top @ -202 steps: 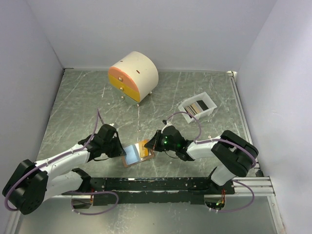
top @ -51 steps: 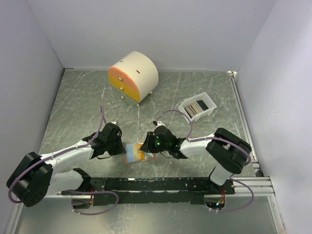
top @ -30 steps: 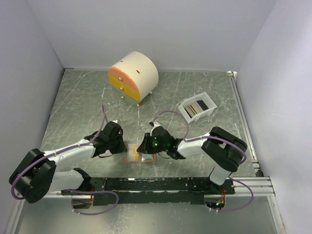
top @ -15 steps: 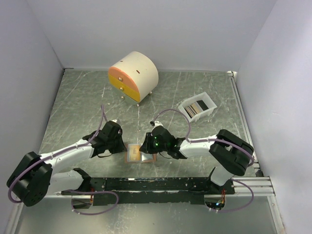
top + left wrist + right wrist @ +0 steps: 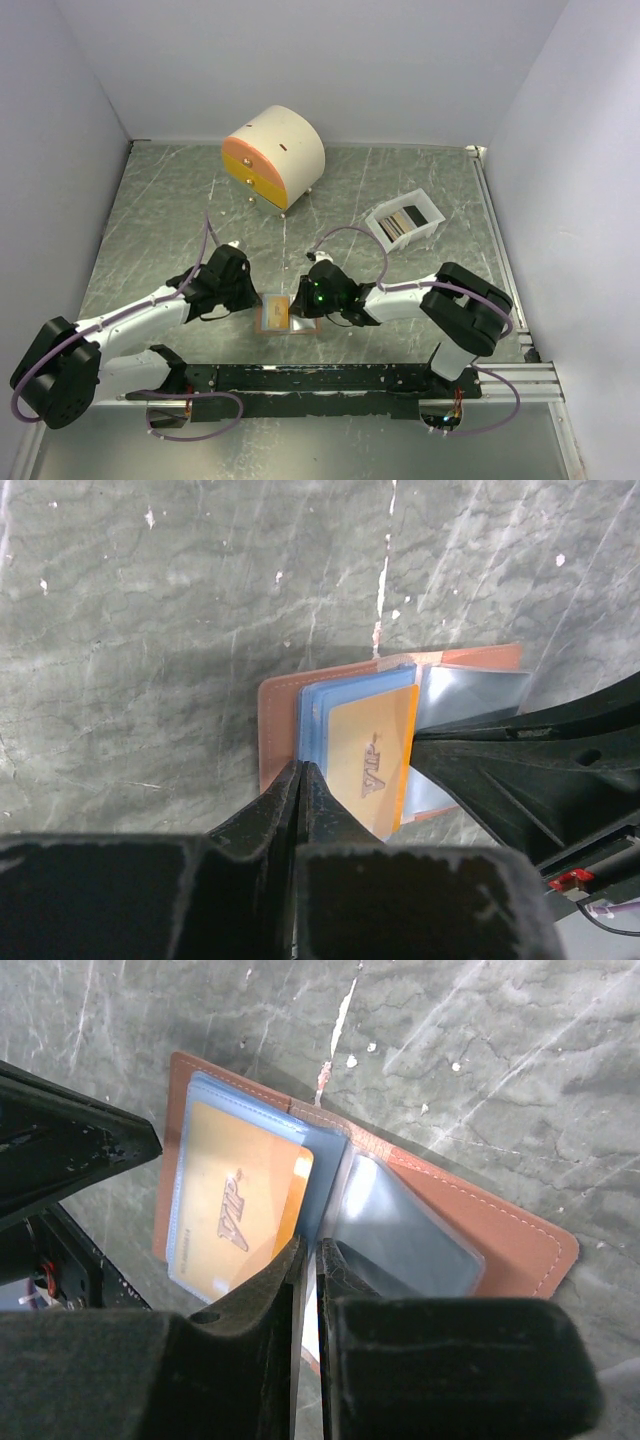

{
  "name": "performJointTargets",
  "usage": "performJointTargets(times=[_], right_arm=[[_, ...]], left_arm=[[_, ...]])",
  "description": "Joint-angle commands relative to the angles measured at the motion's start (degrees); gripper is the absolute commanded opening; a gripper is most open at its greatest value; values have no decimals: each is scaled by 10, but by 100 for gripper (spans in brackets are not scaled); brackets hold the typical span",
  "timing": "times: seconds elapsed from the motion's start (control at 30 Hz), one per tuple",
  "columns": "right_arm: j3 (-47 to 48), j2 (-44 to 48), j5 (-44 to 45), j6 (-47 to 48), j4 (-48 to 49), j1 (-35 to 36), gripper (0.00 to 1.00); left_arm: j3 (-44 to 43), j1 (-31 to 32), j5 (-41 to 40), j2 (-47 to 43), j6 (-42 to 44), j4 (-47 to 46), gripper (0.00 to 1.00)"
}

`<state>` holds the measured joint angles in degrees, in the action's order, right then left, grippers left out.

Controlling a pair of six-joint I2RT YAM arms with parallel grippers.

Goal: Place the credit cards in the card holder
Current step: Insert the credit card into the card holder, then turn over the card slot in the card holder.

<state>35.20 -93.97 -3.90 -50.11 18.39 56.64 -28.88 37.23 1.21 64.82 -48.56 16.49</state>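
The salmon-pink card holder (image 5: 287,315) lies open on the table between both grippers. A gold credit card (image 5: 372,752) marked VIP sits in its blue-tinted plastic sleeve, with an orange edge showing at the sleeve's open side (image 5: 296,1192). My left gripper (image 5: 301,766) is shut, its tips resting on the sleeve's left edge over the leather (image 5: 277,730). My right gripper (image 5: 308,1246) stands at the fold beside the gold card (image 5: 235,1210), fingers together but for a sliver. An empty clear sleeve (image 5: 400,1240) lies to its right. More credit cards (image 5: 403,221) stand in the white tray.
The white tray (image 5: 428,224) sits at the back right. A round cream cabinet (image 5: 273,158) with orange-yellow drawers stands at the back centre. Grey walls close in left, right and behind. A black rail (image 5: 330,378) runs along the near edge.
My right gripper's fingers have opened slightly at the gold card's edge. The gold card sits deeper in its sleeve than 1.7 s ago. Both arms barely moved.
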Motion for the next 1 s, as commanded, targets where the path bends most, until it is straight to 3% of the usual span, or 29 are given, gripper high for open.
performJointTargets(times=[0.0,0.5,0.97], right_arm=[[6,-18,2,11,-25,5,9],[38,26,5,12,-49,9,11],[53,-10,6,12,-59,15,11]], left_arm=[[9,2,17,2,-9,-12,10],[18,3,16,32,0,-25,7],[16,3,16,31,0,-26,7]])
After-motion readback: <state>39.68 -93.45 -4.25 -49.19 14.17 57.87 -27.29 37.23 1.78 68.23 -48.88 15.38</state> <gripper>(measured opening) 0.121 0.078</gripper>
